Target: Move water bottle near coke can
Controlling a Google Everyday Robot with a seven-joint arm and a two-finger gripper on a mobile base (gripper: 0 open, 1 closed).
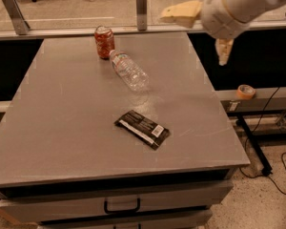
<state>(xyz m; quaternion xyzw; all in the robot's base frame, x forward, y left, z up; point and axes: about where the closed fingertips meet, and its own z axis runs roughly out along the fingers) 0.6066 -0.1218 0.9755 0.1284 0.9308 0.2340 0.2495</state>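
The water bottle (128,71), clear ribbed plastic with a white cap, lies on its side on the grey table (62,123), cap pointing toward the coke can. The coke can (104,42), red-orange with a silver top, stands upright at the table's far edge, just beside the bottle's cap. My gripper (202,30) is raised at the upper right, well above and to the right of both, holding nothing. Its tan fingers (181,12) are spread apart.
A flat black snack wrapper (142,128) lies on the table in front of the bottle. A glass rail with metal posts (141,6) runs behind the table. A tape roll (246,90) sits on a ledge at right. Drawers sit below the front edge.
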